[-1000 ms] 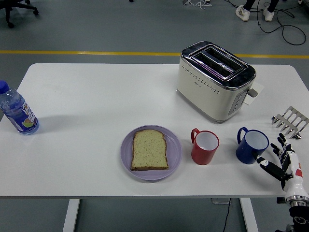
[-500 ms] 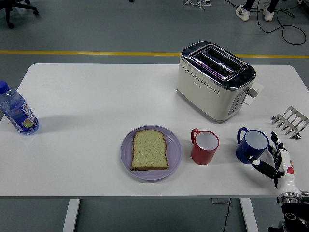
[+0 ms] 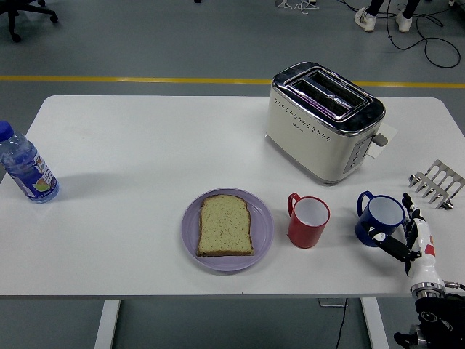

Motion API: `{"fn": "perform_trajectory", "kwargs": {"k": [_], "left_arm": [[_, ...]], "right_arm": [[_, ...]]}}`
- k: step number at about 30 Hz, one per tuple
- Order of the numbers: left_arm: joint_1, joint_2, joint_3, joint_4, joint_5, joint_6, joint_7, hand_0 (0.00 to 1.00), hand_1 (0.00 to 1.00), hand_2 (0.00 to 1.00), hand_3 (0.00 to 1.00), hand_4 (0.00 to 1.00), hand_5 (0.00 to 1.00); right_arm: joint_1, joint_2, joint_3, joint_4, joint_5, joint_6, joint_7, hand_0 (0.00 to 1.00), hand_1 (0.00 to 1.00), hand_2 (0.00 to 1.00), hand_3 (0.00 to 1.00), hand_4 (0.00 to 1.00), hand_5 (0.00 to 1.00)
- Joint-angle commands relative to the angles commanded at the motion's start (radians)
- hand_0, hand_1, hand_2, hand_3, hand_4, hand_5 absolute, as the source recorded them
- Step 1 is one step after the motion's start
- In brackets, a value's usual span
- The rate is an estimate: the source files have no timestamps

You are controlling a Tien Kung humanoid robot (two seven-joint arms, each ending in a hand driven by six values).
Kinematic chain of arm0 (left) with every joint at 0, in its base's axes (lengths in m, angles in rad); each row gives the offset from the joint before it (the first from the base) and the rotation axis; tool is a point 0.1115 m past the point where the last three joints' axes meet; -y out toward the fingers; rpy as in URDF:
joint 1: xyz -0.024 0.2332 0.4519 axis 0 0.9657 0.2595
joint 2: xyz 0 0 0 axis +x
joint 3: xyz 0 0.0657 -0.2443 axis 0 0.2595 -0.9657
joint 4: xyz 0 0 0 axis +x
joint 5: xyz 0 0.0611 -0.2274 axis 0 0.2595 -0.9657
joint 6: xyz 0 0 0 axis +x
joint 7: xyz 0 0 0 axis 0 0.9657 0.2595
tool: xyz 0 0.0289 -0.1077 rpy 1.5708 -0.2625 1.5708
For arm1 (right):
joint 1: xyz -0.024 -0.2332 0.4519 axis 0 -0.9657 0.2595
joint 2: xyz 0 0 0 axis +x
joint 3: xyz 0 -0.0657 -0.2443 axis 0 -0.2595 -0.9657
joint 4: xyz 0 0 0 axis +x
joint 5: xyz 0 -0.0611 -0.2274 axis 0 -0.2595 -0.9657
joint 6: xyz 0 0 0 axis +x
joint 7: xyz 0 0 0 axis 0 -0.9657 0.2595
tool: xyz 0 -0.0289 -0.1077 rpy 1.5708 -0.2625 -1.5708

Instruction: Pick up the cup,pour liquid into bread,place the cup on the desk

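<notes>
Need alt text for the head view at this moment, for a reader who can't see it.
The robot's right hand, fingers spread, reaches in from the lower right to the side of a blue cup on a white table. Left of it stand a red cup and a purple plate with a bread slice; a toaster sits behind, a water bottle far left.

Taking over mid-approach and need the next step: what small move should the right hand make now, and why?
Probably ease the right hand a little further left and close the fingers around the blue cup. The open fingers sit at the cup's right side, at or just short of its wall, and the cup stands upright on the table, not yet gripped. The bread waits on the purple plate.
</notes>
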Motion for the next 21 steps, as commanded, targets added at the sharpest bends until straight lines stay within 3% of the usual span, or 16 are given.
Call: {"fn": "perform_trajectory", "kwargs": {"k": [21], "left_arm": [[-0.005,0.0,-0.008,0.0,0.003,0.0,0.0,0.637,0.648,0.66,0.561,0.327,0.839]], "right_arm": [[0.059,0.011,-0.085,-0.053,0.105,-0.072,0.052,0.986,0.865,0.998,0.998,0.998,0.065]]}}
